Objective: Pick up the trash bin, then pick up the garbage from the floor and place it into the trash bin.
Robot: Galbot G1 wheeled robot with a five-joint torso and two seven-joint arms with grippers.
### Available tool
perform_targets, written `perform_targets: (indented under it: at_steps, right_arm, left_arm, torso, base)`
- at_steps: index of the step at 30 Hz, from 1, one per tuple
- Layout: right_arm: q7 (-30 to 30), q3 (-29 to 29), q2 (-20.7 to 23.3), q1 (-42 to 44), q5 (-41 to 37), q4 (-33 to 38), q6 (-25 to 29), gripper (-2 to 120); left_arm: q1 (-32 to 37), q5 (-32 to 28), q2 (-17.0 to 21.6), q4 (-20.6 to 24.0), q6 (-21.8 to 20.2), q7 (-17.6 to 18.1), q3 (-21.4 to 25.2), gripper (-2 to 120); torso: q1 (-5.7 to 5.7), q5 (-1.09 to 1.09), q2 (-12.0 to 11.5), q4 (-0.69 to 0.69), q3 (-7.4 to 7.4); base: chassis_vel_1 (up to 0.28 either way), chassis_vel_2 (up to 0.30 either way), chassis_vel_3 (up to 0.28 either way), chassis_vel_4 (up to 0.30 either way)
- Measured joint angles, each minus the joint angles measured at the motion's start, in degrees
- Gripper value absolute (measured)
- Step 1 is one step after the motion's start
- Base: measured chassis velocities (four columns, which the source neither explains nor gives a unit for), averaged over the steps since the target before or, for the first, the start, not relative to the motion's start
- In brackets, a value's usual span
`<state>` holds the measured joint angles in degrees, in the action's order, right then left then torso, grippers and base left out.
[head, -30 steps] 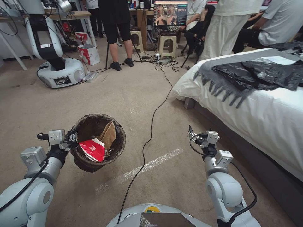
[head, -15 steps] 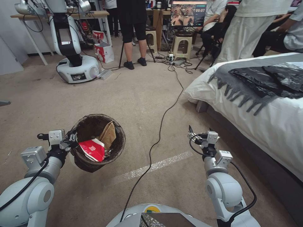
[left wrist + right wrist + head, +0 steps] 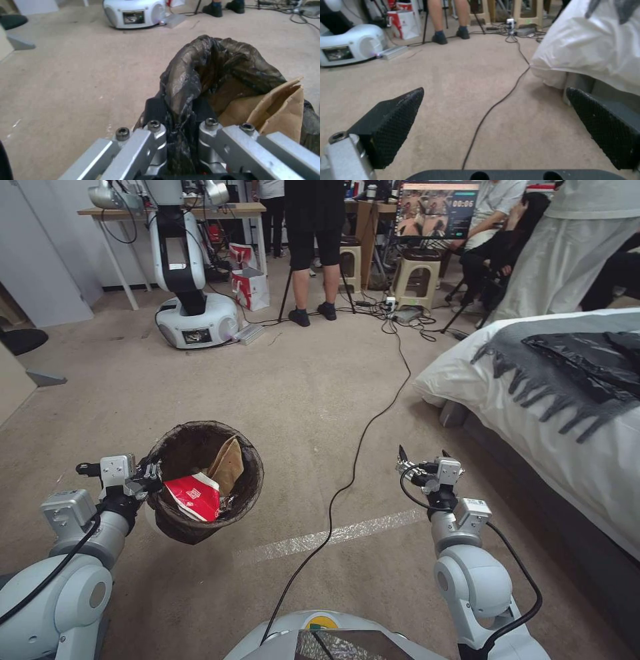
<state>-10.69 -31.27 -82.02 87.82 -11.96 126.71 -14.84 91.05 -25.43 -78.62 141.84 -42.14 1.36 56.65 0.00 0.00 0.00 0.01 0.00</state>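
My left gripper (image 3: 152,477) is shut on the rim of the trash bin (image 3: 180,443), a round bucket with a dark liner bag, held up off the floor (image 3: 300,393) at my front left. Inside it lie garbage pieces: a red packet (image 3: 195,497) and a tan paper piece (image 3: 229,465). In the left wrist view the left gripper (image 3: 180,110) pinches the bunched liner (image 3: 213,65), with the tan paper (image 3: 280,105) beside it. My right gripper (image 3: 421,455) hangs open at my front right with nothing in it; its black fingers (image 3: 396,117) stand wide apart over bare carpet.
A bed (image 3: 567,433) with white bedding and a grey blanket runs along my right. A black cable (image 3: 363,440) crosses the carpet between my arms, over a clear tape strip (image 3: 333,533). Another robot (image 3: 190,307), stools and people stand at the back.
The whole picture has shifted to the right, so the camera has turned left. Both arms and the bin keep their places relative to me.
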Motion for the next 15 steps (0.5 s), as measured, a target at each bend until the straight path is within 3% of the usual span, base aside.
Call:
perform_targets:
  at_steps: [15]
  right_arm:
    - [0.0, 0.33, -0.14, 0.11, 0.37, -0.09, 0.12, 100]
  left_arm:
    - [-0.05, -0.1, 0.09, 0.0, 0.0, 0.05, -0.2, 7]
  torso:
    - [0.0, 0.0, 0.0, 0.0, 0.0]
  base:
    - [0.066, 0.056, 0.061, 0.065]
